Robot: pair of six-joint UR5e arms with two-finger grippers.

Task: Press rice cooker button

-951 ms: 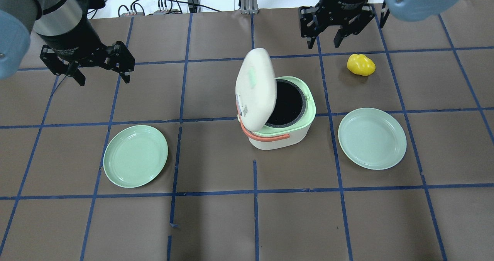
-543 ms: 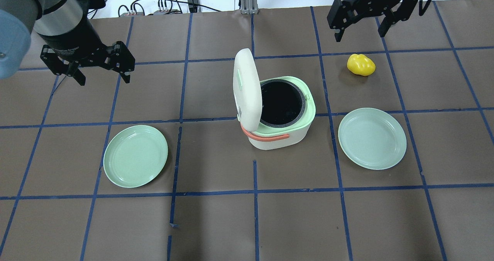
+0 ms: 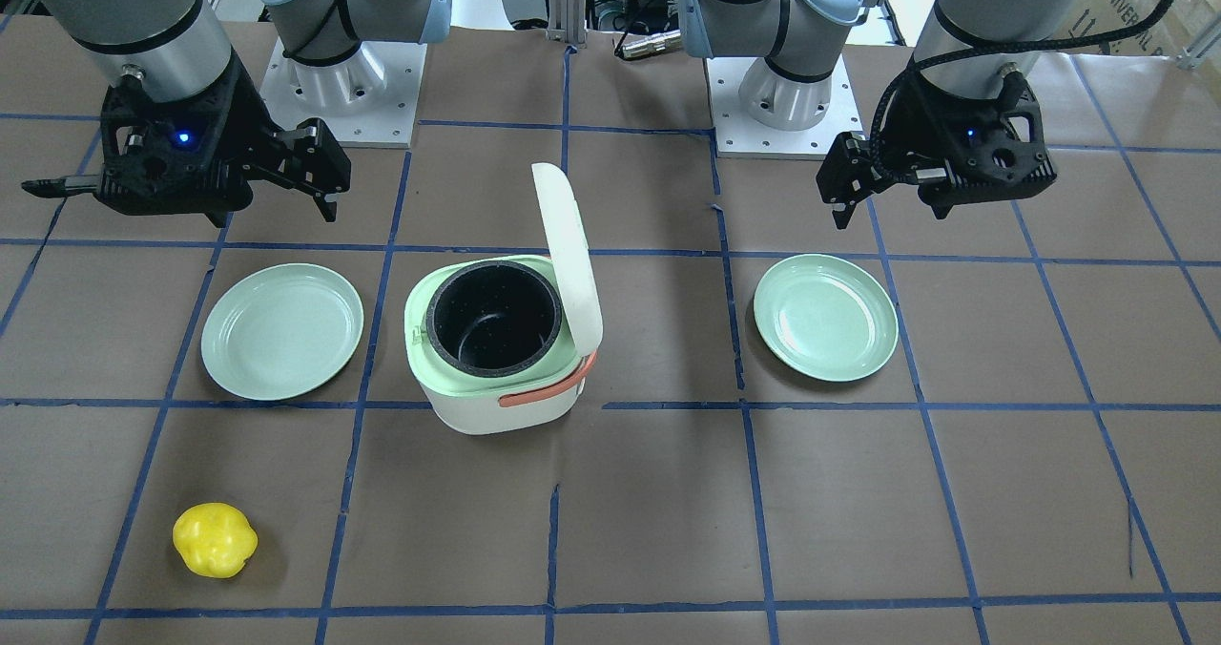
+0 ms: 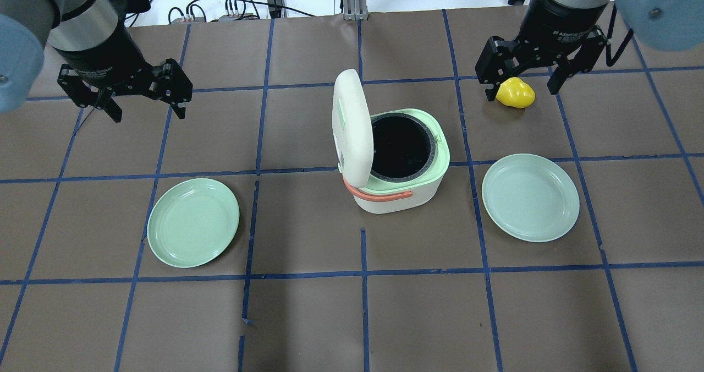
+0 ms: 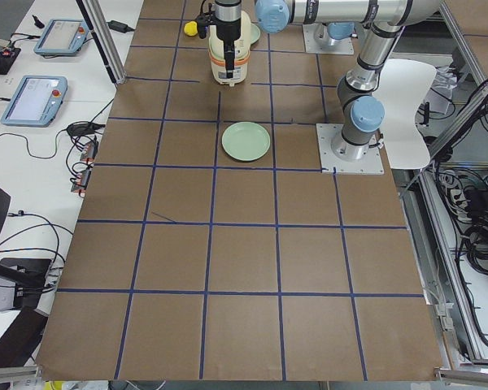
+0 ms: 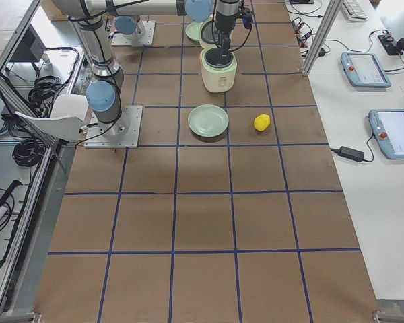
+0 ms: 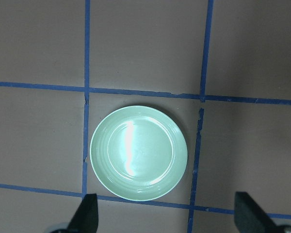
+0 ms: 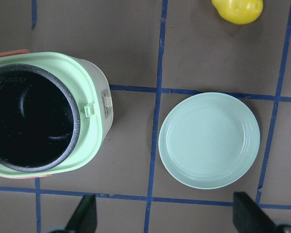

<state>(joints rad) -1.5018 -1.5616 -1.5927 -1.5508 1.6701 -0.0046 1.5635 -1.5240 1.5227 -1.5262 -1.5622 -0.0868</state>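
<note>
Centrally on the desk, front-facing view: the rice cooker (image 3: 496, 406) is seen with its lid (image 3: 572, 254) standing upright. The button (image 3: 415, 337), a pale green tab, is set on the rim opposite the hinge, toward the desk's right end. Overhead: left gripper (image 4: 148, 110) and right gripper (image 4: 520, 94) are held aloft, fingers spread wide, nothing gripped. Wrist views: the left plate (image 7: 138, 153) is framed beneath the left gripper, and the right plate (image 8: 208, 141) and the cooker beneath the right.

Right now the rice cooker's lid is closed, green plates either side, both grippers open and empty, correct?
No: the overhead view shows the lid standing open. Green plates do flank the rice cooker, and the left gripper and right gripper are open and empty.
</note>
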